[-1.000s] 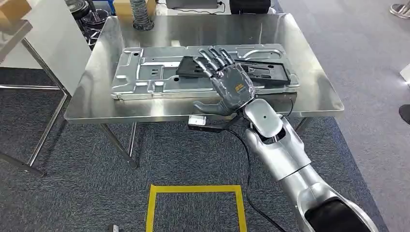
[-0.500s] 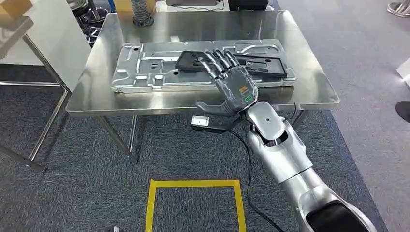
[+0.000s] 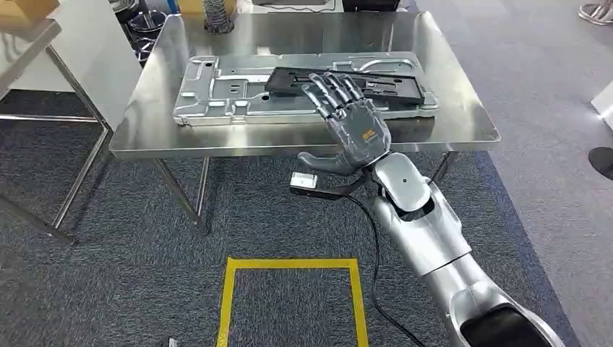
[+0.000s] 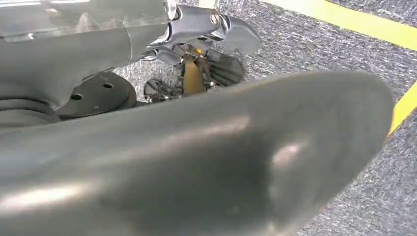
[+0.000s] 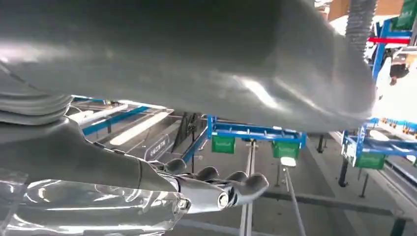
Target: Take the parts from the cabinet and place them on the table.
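Over the table's [image 3: 159, 130] near edge, the right hand [image 3: 352, 130] hovers spread, empty.

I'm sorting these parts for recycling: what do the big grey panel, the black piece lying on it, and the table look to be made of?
The grey panel looks like stamped sheet metal, dull silver, with pressed ribs and cut-outs. The black piece is matte and barely reflects, so probably moulded plastic, though painted metal is possible. The table appears to be stainless steel: its brushed top mirrors the panel's edge.
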Robot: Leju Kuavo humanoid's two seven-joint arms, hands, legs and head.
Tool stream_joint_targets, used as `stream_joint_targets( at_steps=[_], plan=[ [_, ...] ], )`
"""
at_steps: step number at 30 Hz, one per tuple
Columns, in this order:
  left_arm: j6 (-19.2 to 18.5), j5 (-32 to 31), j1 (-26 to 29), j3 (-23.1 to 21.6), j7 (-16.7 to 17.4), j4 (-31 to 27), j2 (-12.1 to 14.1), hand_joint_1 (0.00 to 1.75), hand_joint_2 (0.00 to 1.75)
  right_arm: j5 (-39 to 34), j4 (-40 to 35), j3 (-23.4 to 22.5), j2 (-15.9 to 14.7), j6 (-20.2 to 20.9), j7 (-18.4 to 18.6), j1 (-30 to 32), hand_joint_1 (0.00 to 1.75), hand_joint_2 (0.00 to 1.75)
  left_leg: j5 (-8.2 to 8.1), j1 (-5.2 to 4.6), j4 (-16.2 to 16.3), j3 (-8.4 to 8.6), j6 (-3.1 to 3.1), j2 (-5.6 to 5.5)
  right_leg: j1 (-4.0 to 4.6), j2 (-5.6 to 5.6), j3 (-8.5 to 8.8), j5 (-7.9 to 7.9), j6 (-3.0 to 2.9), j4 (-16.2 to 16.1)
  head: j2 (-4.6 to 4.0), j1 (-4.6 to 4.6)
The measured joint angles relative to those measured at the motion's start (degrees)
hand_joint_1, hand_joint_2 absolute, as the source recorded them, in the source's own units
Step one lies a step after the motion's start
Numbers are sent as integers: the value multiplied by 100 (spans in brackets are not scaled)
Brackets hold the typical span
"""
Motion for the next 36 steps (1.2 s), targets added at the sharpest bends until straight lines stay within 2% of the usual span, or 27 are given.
stream_joint_targets(
  at_steps=[1,2,3,4,5,6,8,10,11,12,13,16,17,18,20,21,22,23,25,26,27,28,31,32,33,35,36],
  plan=[
    [9,0,14,0,0,0,2,0,0,0,2,0,13,4,0,1,0,0,20,-18,1,-20,-45,-12,-63,-17,-29,87,-60,-80,0,-7],
    [22,2,22,0,-4,0,4,0,0,2,11,0,30,13,0,-17,0,0,-188,4,105,-78,-52,-13,-58,-52,-72,149,-107,-85,0,2],
    [31,2,24,2,-4,0,7,0,0,2,13,2,44,13,0,-34,0,0,-534,4,385,-169,-55,-13,-55,-50,-151,210,-159,-85,0,-13],
    [35,4,28,2,-4,0,7,0,0,2,13,2,59,13,0,-37,0,0,-928,8,836,-289,-67,-12,-45,-50,-233,273,-165,-81,0,-42],
    [35,4,28,2,-4,0,7,0,0,2,15,2,59,13,0,-36,0,0,-1199,8,1281,-395,-82,-12,-34,-52,-311,331,-173,-78,0,-39],
    [35,4,28,2,-4,0,7,0,0,2,15,2,61,13,0,-34,0,0,-1330,8,1695,-466,-96,-12,-20,-55,-405,399,-175,-68,0,-44],
    [37,4,28,2,-4,0,7,0,0,2,22,2,61,13,0,-34,0,0,-1083,7,1811,-318,-93,-12,-6,-60,-574,506,-161,-34,0,-42],
    [42,7,28,4,-7,0,7,0,0,2,22,2,61,13,0,-36,0,0,-691,6,1064,263,-61,-12,-4,-60,-743,593,-134,28,0,-42],
    [42,7,20,4,-15,0,7,0,0,2,17,2,61,13,0,-38,0,0,-716,5,561,620,-30,-13,-4,-58,-795,622,-110,71,0,-44],
    [37,7,9,4,-20,0,7,0,0,2,11,-2,59,13,0,-44,0,0,-933,-30,101,899,-11,-15,31,-54,-847,653,-77,107,0,-42],
    [35,7,2,4,-26,0,7,0,0,2,11,-4,61,11,0,-43,0,0,-998,-36,-24,934,28,-19,21,-63,-857,701,-39,107,0,-35],
    [31,7,16,4,-39,0,7,0,0,15,13,-2,61,24,-4,-29,0,0,-875,-36,-40,816,164,-19,28,-68,-876,847,69,68,0,-26],
    [26,11,21,7,-44,0,-2,0,0,15,15,-11,61,39,-9,-23,0,0,-792,-13,-55,798,215,18,-11,-28,-932,682,92,139,0,-48],
    [24,13,9,7,-50,0,-2,0,0,18,13,-22,61,78,-13,-22,0,0,-726,-11,-55,712,271,24,-16,-24,-1019,357,108,372,0,-33],
    [17,11,5,7,-57,0,-2,0,0,15,13,-57,59,98,-11,17,0,0,-588,-15,-48,538,293,30,-40,-22,-1248,-315,156,1222,0,-33],
    [15,11,11,7,-63,0,-2,0,0,11,13,-72,59,98,-7,55,0,0,-518,-16,-40,442,287,30,-48,-22,-1343,-494,176,1665,0,-28],
    [13,13,16,9,-68,0,0,0,0,-2,15,-85,59,98,0,101,0,0,-454,-16,-31,347,281,30,-58,-22,-1357,-479,183,1929,0,-33],
    [0,17,19,9,-70,0,0,0,0,-15,15,-109,59,96,2,141,0,0,-392,-16,-18,251,272,30,-64,-22,-1257,-309,185,1920,0,-28],
    [-11,22,19,11,-70,0,0,0,0,-37,15,-146,59,87,4,173,0,0,-284,-16,15,83,247,30,-63,-21,-726,90,153,1265,0,-28],
    [-18,26,17,11,-72,0,0,0,0,-53,13,-157,59,81,9,172,0,0,-236,-17,35,31,233,29,-55,-18,-348,123,114,746,0,-33],
    [-22,30,19,11,-74,0,-2,0,0,-87,13,-186,59,57,11,177,0,0,-201,-35,47,0,199,25,-29,-13,60,-62,61,204,0,-31],
    [-24,33,19,11,-83,0,-2,0,0,-131,13,-212,59,15,13,184,0,0,-151,-42,43,-17,166,29,-7,-17,192,-168,42,-108,0,-44],
    [-26,37,31,11,-87,0,0,0,0,-273,55,-326,46,-66,15,299,0,0,41,-21,-61,-31,55,25,26,-15,91,-16,-65,-107,0,-11],
    [-24,46,41,13,-87,0,7,0,0,-333,90,-361,46,-99,9,337,0,0,7,-13,-33,-84,33,12,-44,-48,51,91,-113,-179,0,-6],
    [-22,48,39,13,-92,0,9,0,0,-398,138,-407,46,-122,-15,378,0,0,-299,-27,117,-169,19,1,-31,-51,-29,174,-163,-207,0,-22],
    [-17,52,48,15,-85,0,15,0,0,-529,234,-529,46,-186,-53,489,0,0,-1059,-8,910,-368,-16,4,-19,-57,-215,321,-191,-201,0,-70],
    [-17,52,50,15,-85,0,17,0,0,-588,295,-599,46,-227,-70,571,0,0,-1285,-7,1360,-446,-34,5,-9,-64,-305,392,-193,-195,0,-70]
  ],
)
